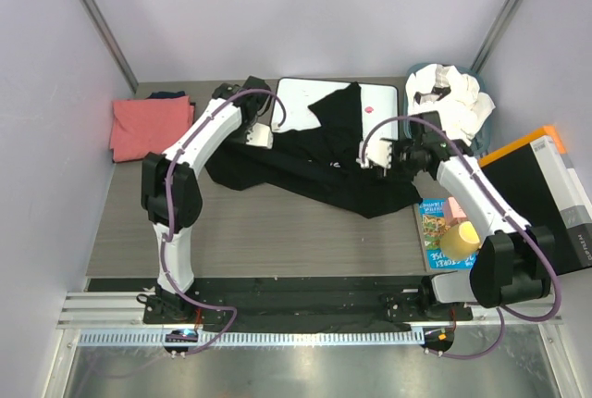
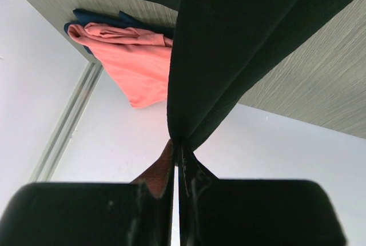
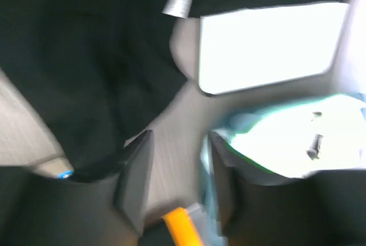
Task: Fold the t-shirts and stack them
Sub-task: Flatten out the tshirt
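Top external view is showing the coral-pink tee (image 1: 151, 127) lying folded far left. The left gripper (image 1: 259, 136) is pinching the black tee (image 1: 305, 162), which is sprawling unfolded mid-table. The right gripper (image 1: 375, 155) is hovering beside it, jaws spread and empty. The white tees (image 1: 453, 102) are waiting in a crumpled heap far right.

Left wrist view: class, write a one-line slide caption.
Left gripper shut on the black t-shirt; coral t-shirt lies on the table.
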You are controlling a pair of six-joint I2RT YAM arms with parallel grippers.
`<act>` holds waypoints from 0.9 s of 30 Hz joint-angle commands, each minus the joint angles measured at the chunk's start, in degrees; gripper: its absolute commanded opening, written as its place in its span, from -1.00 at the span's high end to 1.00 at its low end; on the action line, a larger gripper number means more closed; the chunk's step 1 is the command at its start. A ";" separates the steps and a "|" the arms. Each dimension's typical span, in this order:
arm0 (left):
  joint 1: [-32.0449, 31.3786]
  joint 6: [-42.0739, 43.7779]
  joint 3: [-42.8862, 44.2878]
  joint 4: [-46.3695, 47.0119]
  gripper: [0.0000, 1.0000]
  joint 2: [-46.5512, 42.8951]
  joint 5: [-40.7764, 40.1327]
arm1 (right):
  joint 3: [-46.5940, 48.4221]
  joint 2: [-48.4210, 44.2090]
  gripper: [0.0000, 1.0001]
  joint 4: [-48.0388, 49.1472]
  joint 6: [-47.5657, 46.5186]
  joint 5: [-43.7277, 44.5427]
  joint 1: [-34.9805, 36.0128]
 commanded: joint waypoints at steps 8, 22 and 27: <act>0.23 -0.57 2.17 -1.53 1.00 1.30 -1.23 | -23.00 -3.29 -0.31 9.35 -1.13 -1.42 6.49; 0.41 -1.10 2.34 -1.70 0.99 2.01 -0.18 | -27.40 6.46 -0.14 24.92 -0.16 1.57 8.34; 0.85 -0.57 2.34 -1.88 1.00 1.66 0.09 | -21.27 6.65 0.97 17.23 0.28 3.94 9.04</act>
